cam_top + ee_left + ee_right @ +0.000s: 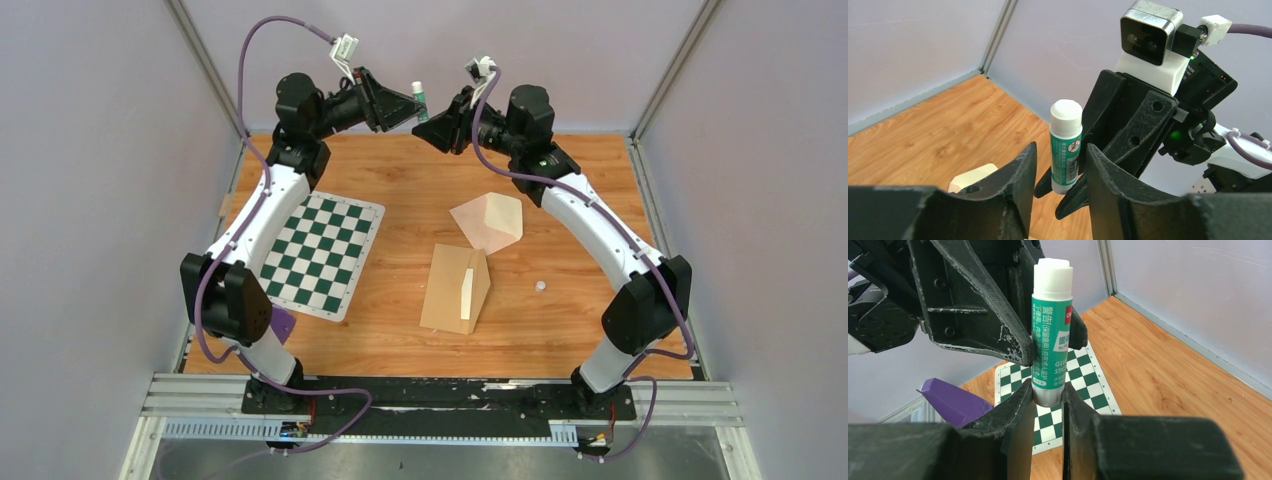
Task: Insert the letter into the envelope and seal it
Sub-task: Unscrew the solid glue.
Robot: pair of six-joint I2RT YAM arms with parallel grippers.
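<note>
A warm orange-brown wooden desk point(560, 330) is enclosed on three sides by plain pale lilac walls point(90, 150), joined at the back corners by slim metal posts point(203, 60). Even, soft light is cast throughout.

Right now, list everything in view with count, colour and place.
glue stick: one, green and white, upright in the air at the far edge
letter: one, cream, mid-table, just beyond the envelope
envelope: one, tan, mid-table
checkered mat: one, green and white, table's left
small round item: one, white, right of the envelope
table: one, wooden brown
left gripper: one, black, open around the glue stick
right gripper: one, black, shut on the stick's base
</note>
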